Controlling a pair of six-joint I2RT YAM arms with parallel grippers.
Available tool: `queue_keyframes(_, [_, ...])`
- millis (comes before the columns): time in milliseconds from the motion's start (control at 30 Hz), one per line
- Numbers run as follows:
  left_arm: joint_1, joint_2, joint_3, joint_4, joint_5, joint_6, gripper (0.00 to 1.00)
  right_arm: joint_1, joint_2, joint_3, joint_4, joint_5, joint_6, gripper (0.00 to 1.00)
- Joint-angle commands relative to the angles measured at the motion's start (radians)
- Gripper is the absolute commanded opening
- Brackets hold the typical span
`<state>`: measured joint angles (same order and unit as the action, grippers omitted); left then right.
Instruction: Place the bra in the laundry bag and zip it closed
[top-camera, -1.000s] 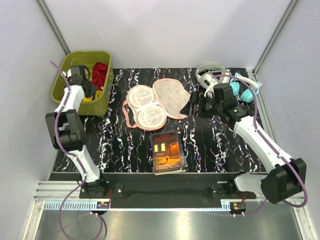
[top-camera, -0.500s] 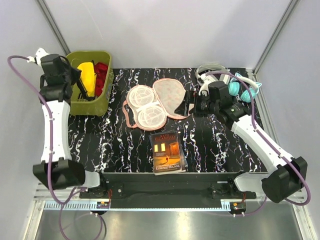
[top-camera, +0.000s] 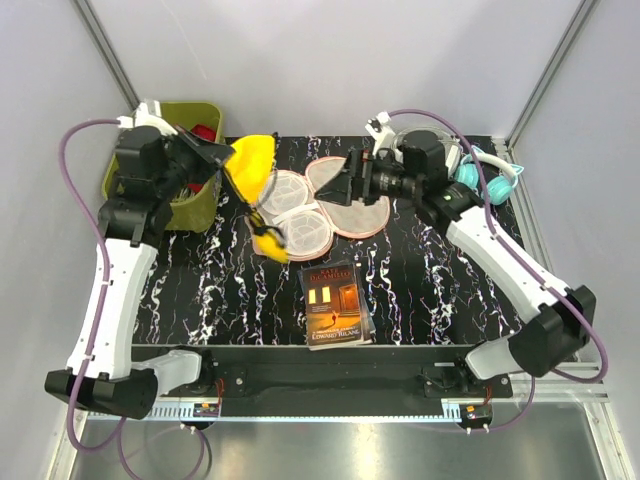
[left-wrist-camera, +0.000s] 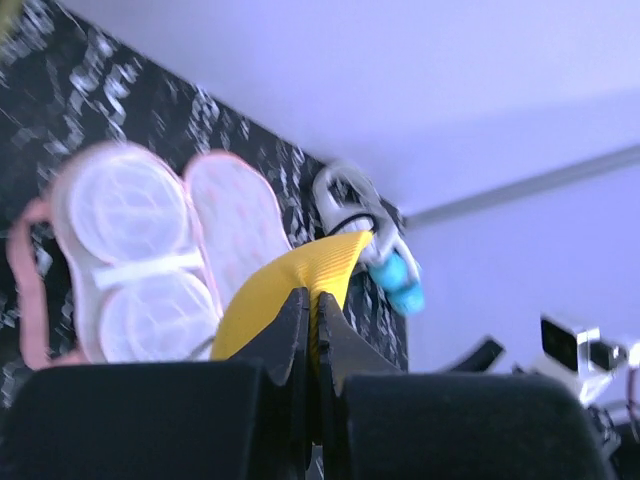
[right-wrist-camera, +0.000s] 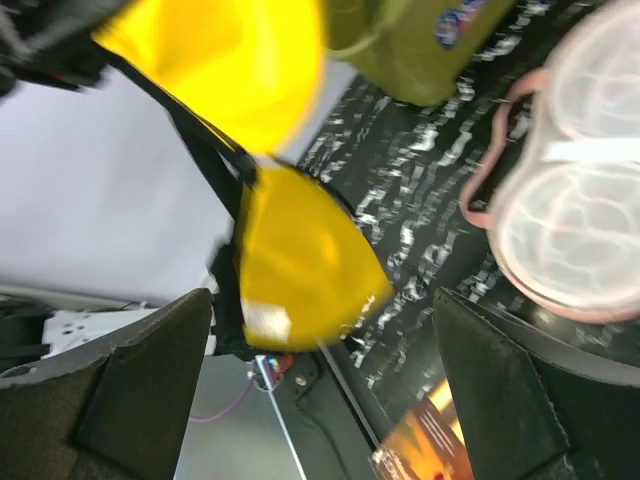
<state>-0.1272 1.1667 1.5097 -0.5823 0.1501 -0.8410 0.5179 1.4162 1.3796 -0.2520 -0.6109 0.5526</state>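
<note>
**Top view**
- Left claw (top-camera: 222, 163): clamped on the upper cup of the bra (top-camera: 250, 166). You hold it in the air over the far-left part of the desk (top-camera: 430, 285), just beside the olive basket (top-camera: 185, 107).
- Bra: bright yellow, padded, dark trim. Its second cup dangles toward the near side and overlaps the left rim of the laundry bag (top-camera: 300, 215) in this view. Whether they touch cannot be told from here.
- Laundry bag: lies open with two white mesh cups facing up and the peach printed lid folded away to the right.
- Key relation: the mesh cups lie to the right of your left claw and lower. The bra's long axis runs far-to-near, roughly parallel with the pair of mesh cups but offset to their left. The left arm has the load, so by my judgement the coming move is a short carry rightward, then a descent.
- Right claw (top-camera: 345, 183): over the far edge of the lid.
- Also present: a paperback book (top-camera: 335, 303) nearward of the bag, teal headphones (top-camera: 490, 178) at far right, and a red cloth (top-camera: 205, 133) in the basket.

**Left wrist view**
- Fingers (left-wrist-camera: 285, 330): pressed together with the yellow cup's edge pinched between them. The bag shows beyond and to the left, blurred.

**Right wrist view**
- Fingers (right-wrist-camera: 140, 390): spread wide with nothing between them.
- Bra: ahead of your right claw, two yellow cups joined by a dark strap. The lower cup hangs clear of the desk, well apart from the mesh cups at the frame's right edge.
</note>
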Motion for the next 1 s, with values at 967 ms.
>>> queue_keyframes(967, [-0.232, 0.181, -0.18, 0.432, 0.154, -0.273, 0.0, 0.087, -0.079, -0.16, 0.037, 0.265, -0.017, 1.0])
